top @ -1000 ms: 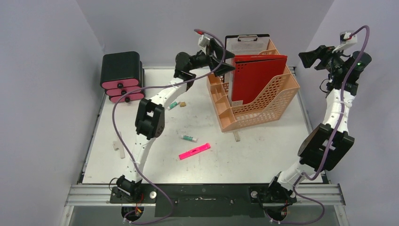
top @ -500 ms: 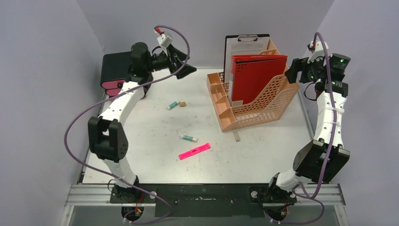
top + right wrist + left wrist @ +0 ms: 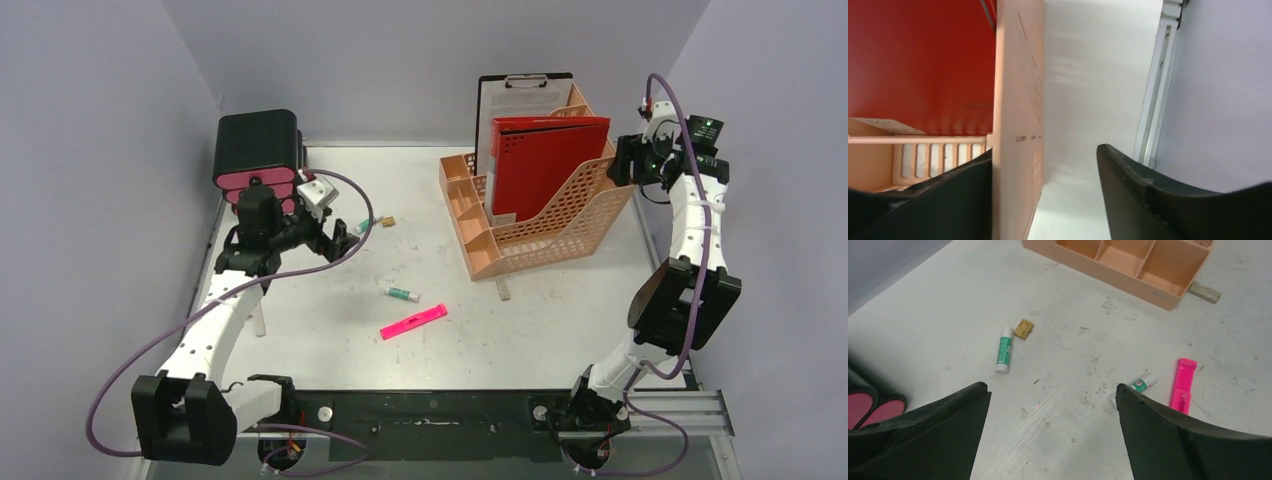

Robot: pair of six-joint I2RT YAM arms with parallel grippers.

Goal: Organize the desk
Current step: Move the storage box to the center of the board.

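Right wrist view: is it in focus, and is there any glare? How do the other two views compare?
Right wrist view: soft, the orange rack wall blurred up close, the desk washed out bright. Left wrist view: fairly sharp on the green-white tube and pink object. Top external view: even light, faint shadows, no glare.

**Top view.** The left arm (image 3: 215, 320) covers the lower pink drawers (image 3: 235, 179) of the black drawer box (image 3: 258, 140) and part of the far glue stick (image 3: 366, 225). The red folder (image 3: 548, 165) hides most of the clipboard (image 3: 520, 95), whose print is too small to read.

**Left wrist view.** The file rack (image 3: 1128, 265) is cut off by the top edge. One finger of the left gripper (image 3: 1050, 386) hides an end of the near glue stick (image 3: 1139, 384).

**Right wrist view.** The fingers (image 3: 1173, 200) of the right gripper (image 3: 1044, 149) run off the bottom edge.
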